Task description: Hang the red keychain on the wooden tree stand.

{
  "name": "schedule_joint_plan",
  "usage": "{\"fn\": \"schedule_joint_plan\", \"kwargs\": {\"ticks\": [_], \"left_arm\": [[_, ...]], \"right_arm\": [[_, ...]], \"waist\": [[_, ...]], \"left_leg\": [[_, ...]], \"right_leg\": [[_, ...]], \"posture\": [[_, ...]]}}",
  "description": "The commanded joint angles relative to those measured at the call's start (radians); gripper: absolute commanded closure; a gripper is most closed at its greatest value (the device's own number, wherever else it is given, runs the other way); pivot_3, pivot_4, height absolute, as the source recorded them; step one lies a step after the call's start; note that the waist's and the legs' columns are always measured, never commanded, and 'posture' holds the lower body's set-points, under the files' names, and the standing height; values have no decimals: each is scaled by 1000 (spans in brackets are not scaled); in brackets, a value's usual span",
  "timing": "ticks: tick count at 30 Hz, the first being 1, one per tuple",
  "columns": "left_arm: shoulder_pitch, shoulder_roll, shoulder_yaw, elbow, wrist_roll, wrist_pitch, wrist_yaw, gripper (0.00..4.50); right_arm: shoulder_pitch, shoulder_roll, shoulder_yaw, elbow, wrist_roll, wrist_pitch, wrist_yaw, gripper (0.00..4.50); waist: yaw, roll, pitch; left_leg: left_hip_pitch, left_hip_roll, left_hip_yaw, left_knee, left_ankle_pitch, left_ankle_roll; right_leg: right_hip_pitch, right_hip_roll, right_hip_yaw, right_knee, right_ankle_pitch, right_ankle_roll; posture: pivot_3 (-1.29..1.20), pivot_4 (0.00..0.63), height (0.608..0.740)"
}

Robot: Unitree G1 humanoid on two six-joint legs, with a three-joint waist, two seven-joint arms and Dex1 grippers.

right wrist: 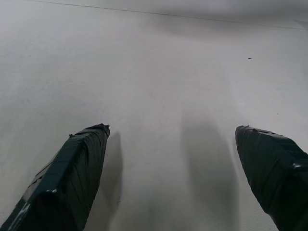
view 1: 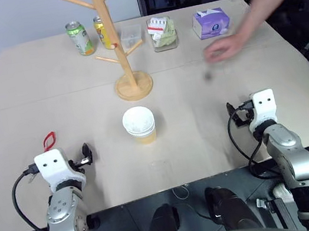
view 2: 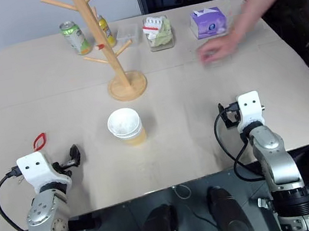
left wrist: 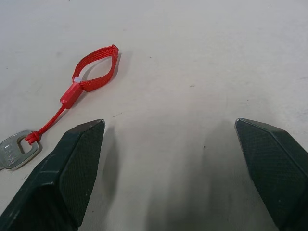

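We count one red keychain (left wrist: 94, 68) lying flat just ahead of our left gripper (left wrist: 168, 132), fingers spread wide, empty; one paper cup (view 1: 139, 125); one wooden tree stand (view 1: 120, 44); two cans (view 1: 79, 38); right gripper (right wrist: 173, 132) spread, empty; pale wooden table (view 1: 34, 112).

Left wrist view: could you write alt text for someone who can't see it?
A red keychain lies flat on a pale table, its cord tied to a silver key. The left tool is open and empty, just short of it.
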Motion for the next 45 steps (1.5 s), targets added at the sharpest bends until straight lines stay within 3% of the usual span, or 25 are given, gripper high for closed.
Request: {"fn": "schedule_joint_plan", "kwargs": {"ticks": [1, 4, 10, 13, 16, 24, 27, 37, 45], "left_arm": [[7, 81, 12, -46, -60, 57, -99, 46], [-26, 296, 39, -115, -214, 152, -359, 46], [-98, 616, 85, -135, -437, 306, -679, 46], [-125, 735, 92, -140, -510, 362, -795, 46], [-144, 814, 109, -130, -545, 404, -858, 46], [-65, 869, 312, -215, -666, 548, -942, 46], [-19, 894, 365, -240, -634, 553, -977, 46], [14, 895, 437, -285, -615, 565, -973, 46], [23, 883, 470, -315, -627, 579, -965, 46]], "right_arm": [[-55, -52, 9, -50, 27, 7, 81, 0], [-187, -198, 60, -112, 127, 105, 330, 0], [-480, -402, 159, -124, 343, 226, 779, 0], [-609, -453, 227, -93, 374, 218, 952, 0], [-718, -428, 292, -43, 375, 207, 1041, 0], [-869, -269, 483, 77, 251, 106, 1118, 0], [-915, -188, 511, 137, 216, 56, 1117, 0], [-959, -12, 659, 398, 14, -239, 1151, 0], [-983, 19, 715, 507, -179, -355, 1097, 0]], "waist": [[0, 0, 0], [-6, 0, 5], [-17, 1, 5], [-20, 1, 5], [-23, 1, 5], [-24, 2, 6], [-25, 2, 6], [-26, 3, 7], [-26, 3, 7]], "left_leg": [[0, 0, 0, 0, 0, 0], [-2, 1, 0, 1, 0, 0], [-2, 1, -3, -3, 0, 0], [-3, 1, -3, -5, 0, 0], [-4, 1, -3, -6, -1, 1], [-4, 3, -2, -8, -1, 1], [-4, 2, -2, -8, 0, 1], [-3, 2, -3, -8, 0, 0], [-3, 2, -3, -8, 1, -2]], "right_leg": [[0, 0, 0, 0, 0, 0], [-3, 1, 0, 0, 0, 0], [-2, 1, -4, -2, -1, -2], [-4, 0, -5, -4, -2, -4], [-5, 0, -5, -5, -2, -4], [-8, 1, -6, -3, -3, -5], [-8, 0, -6, -2, -3, -5], [-8, 0, -6, 0, -3, -6], [-8, 0, -6, 1, -3, -6]], "posture": [[0, 150, 740], [0, 150, 740], [0, 150, 740], [0, 150, 740], [0, 150, 740], [0, 150, 740], [0, 150, 740], [0, 150, 740], [0, 150, 740]]}}
